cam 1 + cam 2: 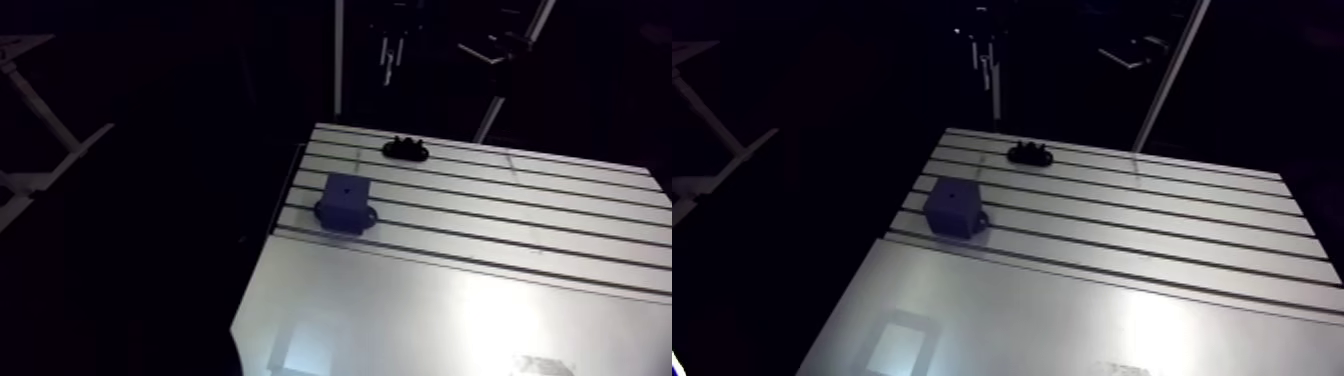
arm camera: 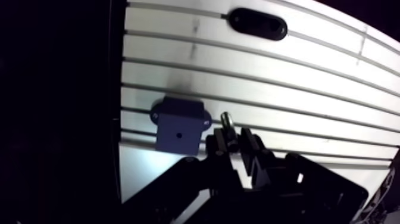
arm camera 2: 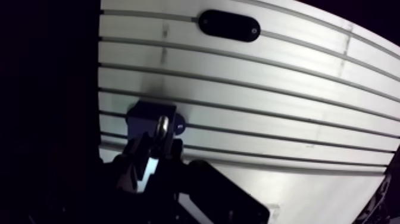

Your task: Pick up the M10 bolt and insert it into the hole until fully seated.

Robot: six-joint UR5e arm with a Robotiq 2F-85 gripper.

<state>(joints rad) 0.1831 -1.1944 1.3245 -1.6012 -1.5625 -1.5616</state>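
We find the M10 bolt [image 2: 226, 121] held in the jaws, which are clamped on its shank from both sides, so that only its short metallic end shows ahead of them in the wrist view. The bolt hangs well away from the blue block [image 2: 178, 128]. From one eye of the wrist view it appears just beside the block's rounded side tab, from the other it overlaps the block's near face, and we cannot tell how high above the tabletop [image 1: 500, 200] it is. It is not yet in the hole [image 2: 178, 134], which shows as a small dark dot in the middle of the block's top face. In the arm view we see the block standing upright on the slotted aluminium tabletop, near the edge beyond which the room drops into darkness, with a low dark flange spreading from its base across one of the slots. Well apart from the block, a few slots further toward the far edge, lies a flat black oval piece [image 1: 405, 150], long side running along the slots. The arm view shows the jaws at the top, beyond the table's far edge. Bright light glares off the smooth near part of the tabletop.
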